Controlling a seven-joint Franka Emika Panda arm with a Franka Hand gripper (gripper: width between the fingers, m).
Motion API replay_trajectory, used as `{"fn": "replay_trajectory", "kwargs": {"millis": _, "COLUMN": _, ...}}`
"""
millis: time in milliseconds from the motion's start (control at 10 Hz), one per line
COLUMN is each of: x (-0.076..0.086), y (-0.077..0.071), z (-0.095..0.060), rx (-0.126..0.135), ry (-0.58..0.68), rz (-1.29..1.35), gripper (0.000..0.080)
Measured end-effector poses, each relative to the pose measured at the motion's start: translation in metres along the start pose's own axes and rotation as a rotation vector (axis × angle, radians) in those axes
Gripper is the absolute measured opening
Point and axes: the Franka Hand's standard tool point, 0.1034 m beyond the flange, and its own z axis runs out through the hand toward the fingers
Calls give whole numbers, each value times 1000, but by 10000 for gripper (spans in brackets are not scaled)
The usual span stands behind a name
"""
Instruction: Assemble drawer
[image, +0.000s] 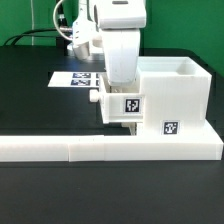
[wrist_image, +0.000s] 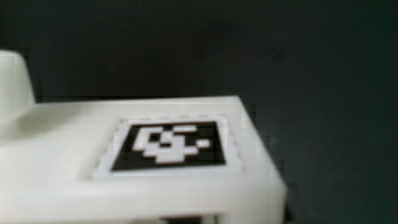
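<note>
The drawer's tall white housing (image: 172, 92) stands at the exterior view's right, open on top, with a square tag low on its front. A smaller white tray (image: 127, 105) with a tag and a round knob (image: 96, 99) hangs off the table against the housing's left side. My gripper (image: 115, 88) comes down from above and is shut on this tray; its fingers are mostly hidden behind it. In the wrist view the tray's tagged face (wrist_image: 169, 145) fills the lower half, blurred, with no fingers showing.
The long low white L-shaped wall (image: 100, 149) runs along the front, and the housing rests against it. The marker board (image: 72, 79) lies flat on the black table in front of the arm's base. Cables hang at the back left.
</note>
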Motion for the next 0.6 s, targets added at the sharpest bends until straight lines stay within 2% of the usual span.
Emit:
{"fn": "replay_trajectory", "kwargs": {"millis": 100, "x": 1, "y": 0, "z": -5, "rx": 9, "ry": -4, "rz": 4, "gripper": 356}}
{"fn": "replay_trajectory", "kwargs": {"millis": 200, "x": 3, "y": 1, "z": -14, "rx": 19, "ry": -10, "rz": 7, "gripper": 356}}
{"fn": "replay_trajectory", "kwargs": {"millis": 300, "x": 4, "y": 2, "z": -23, "rx": 26, "ry": -17, "rz": 3, "gripper": 540}}
{"fn": "replay_trajectory", "kwargs": {"millis": 400, "x": 2, "y": 3, "z": -34, "rx": 35, "ry": -26, "rz": 4, "gripper": 615}}
{"fn": "replay_trajectory", "kwargs": {"millis": 600, "x": -12, "y": 3, "z": -49, "rx": 36, "ry": -38, "rz": -26, "gripper": 643}}
